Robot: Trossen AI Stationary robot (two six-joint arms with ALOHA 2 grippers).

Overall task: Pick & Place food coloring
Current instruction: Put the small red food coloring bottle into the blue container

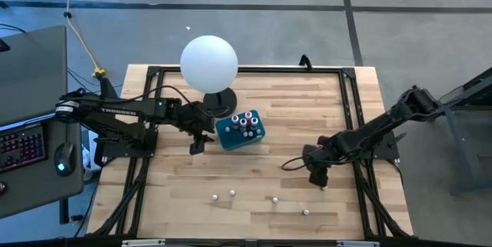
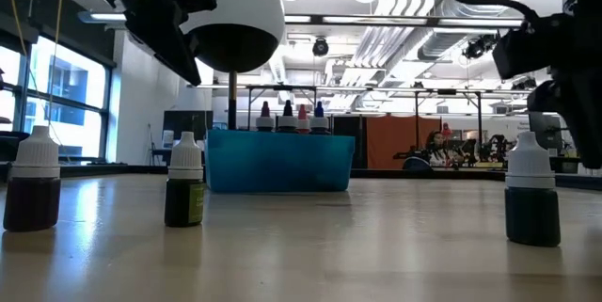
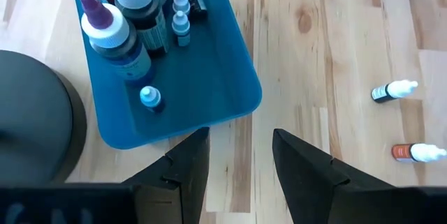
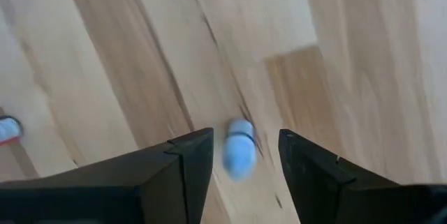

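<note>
Bottle [image 4: 239, 148] of food coloring, white-capped, standing on the wooden table [image 1: 307, 124] directly between the spread fingers of the right gripper [image 4: 241, 158]; we see gaps on both sides of it, so the fingers are apart and not yet touching it. In the high view the same right gripper [image 1: 319, 179] hangs low over that bottle near the table's right side. Four further bottles [image 1: 232, 194] lie scattered on the boards to the gripper's left, toward the table's near edge. Farther off on that side stands the teal box [image 1: 240, 130], already holding several upright bottles [image 3: 126, 21] with dark, red and purple caps. The left gripper [image 3: 241, 161] waits just short of the box's near rim, fingers apart and empty, beside the black base of the white ball lamp [image 1: 208, 62].

We judge the step in hand to be the grasp. The next move calls for closing squarely on the small cap without tipping the bottle, then lifting and carrying it to the box.
</note>
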